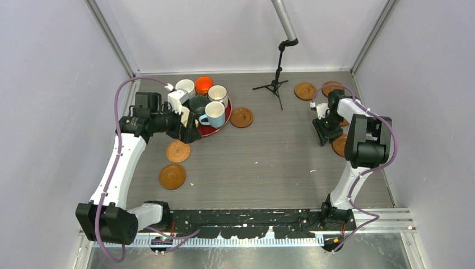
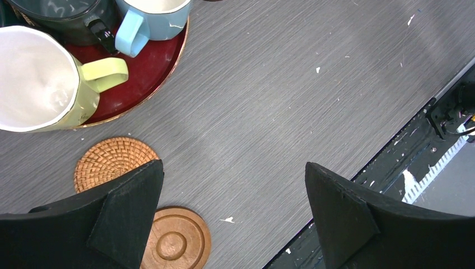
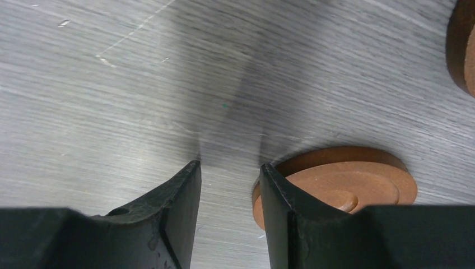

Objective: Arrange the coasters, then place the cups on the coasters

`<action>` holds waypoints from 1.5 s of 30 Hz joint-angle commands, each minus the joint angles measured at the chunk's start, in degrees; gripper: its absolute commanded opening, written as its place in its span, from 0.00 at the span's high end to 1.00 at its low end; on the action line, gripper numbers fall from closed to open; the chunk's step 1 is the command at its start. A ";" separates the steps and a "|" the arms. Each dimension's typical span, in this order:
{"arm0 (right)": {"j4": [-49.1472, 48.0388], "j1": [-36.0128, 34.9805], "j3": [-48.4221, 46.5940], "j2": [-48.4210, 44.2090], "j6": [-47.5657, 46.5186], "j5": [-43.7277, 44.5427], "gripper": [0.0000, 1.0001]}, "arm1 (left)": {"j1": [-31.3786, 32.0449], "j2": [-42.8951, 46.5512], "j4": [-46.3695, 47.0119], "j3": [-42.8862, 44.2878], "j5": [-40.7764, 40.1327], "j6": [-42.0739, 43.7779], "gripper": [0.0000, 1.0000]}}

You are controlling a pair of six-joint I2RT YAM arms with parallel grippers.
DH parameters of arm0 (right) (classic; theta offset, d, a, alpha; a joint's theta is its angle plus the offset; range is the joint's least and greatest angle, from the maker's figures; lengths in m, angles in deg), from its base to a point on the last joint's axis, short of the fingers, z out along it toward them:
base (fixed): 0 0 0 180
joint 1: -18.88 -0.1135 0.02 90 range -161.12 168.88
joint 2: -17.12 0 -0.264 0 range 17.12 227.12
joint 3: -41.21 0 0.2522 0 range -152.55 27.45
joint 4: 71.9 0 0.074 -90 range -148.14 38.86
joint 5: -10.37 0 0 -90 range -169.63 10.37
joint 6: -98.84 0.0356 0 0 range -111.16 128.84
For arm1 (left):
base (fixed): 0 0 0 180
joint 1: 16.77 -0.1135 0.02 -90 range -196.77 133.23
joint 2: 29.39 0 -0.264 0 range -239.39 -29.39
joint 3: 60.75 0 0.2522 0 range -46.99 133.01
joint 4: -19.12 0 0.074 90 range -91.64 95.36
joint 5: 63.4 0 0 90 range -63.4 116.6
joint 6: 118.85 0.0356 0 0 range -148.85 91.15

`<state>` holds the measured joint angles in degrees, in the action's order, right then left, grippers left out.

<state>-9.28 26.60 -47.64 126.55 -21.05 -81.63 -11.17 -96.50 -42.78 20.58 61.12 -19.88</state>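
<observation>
Cups crowd the red tray (image 1: 219,126) at the far left of the table (image 1: 269,168): a white cup (image 1: 185,88), an orange cup (image 1: 204,85), a cream cup (image 1: 218,94), a dark cup (image 1: 199,103) and a light blue cup (image 1: 215,114). A pale yellow cup (image 2: 39,84) sits at the tray's near edge, seen best from the left wrist.

The left gripper (image 2: 235,216) hangs just off that edge over bare tabletop, its fingers spread wide and holding nothing. Beside it lie the woven coaster (image 2: 109,162) and a ringed wood coaster (image 2: 179,241) — near each other but apart. A third coaster (image 1: 241,117) lies just beside the tray's right side.

On the right, a far coaster (image 1: 305,90) and its neighbour (image 1: 330,87) lie near the back wall, and a nearer coaster (image 1: 338,145) shows partly behind the right arm.

The right gripper (image 3: 228,207) points down at the table, its fingers a narrow gap apart with only tabletop between them — nothing pinched. The finger on the right of that view stands over the near edge of a flat wood disc (image 3: 358,179), which lies outside the gap; whether they touch I cannot tell. Another disc's edge (image 3: 462,45) shows at the top corner.
</observation>
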 commanded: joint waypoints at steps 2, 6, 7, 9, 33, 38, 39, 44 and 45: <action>-0.78 1.29 0.53 0.62 -0.87 3.72 0.49 | -0.24 0.96 -0.18 -0.17 -0.08 1.32 0.00; -0.47 1.62 0.88 0.40 -0.96 3.96 0.47 | -0.24 0.71 -0.03 -0.13 0.00 1.24 0.00; -0.29 1.67 0.54 0.41 -0.92 4.07 0.47 | -0.24 0.68 0.03 -0.16 -0.17 1.16 0.00; 1.07 1.63 -0.53 -0.01 -0.72 2.93 0.46 | -0.24 0.73 0.00 -0.16 -0.18 1.15 0.00; -8.94 -29.92 -37.39 17.07 22.77 -3.05 0.38 | -0.24 -0.12 0.90 -0.32 -3.27 0.52 0.00; -9.32 -32.43 -41.74 22.75 23.76 -2.09 0.36 | -0.24 -0.31 0.90 -0.64 -4.17 1.03 0.00; -9.51 -32.75 -42.41 23.57 24.22 -2.06 0.36 | -0.24 -0.44 0.94 -0.72 -4.32 1.14 0.00; -9.97 -33.98 -45.48 26.35 26.28 -2.26 0.33 | -0.32 -1.19 0.29 -0.94 -5.90 2.00 0.00; -10.17 -34.32 -45.76 26.55 26.41 -2.18 0.33 | -0.38 -1.44 0.06 -1.00 -6.39 2.35 0.00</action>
<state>-17.34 -6.90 -89.65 153.28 3.04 -84.76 -11.17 -97.23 -42.93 19.90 56.36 -19.20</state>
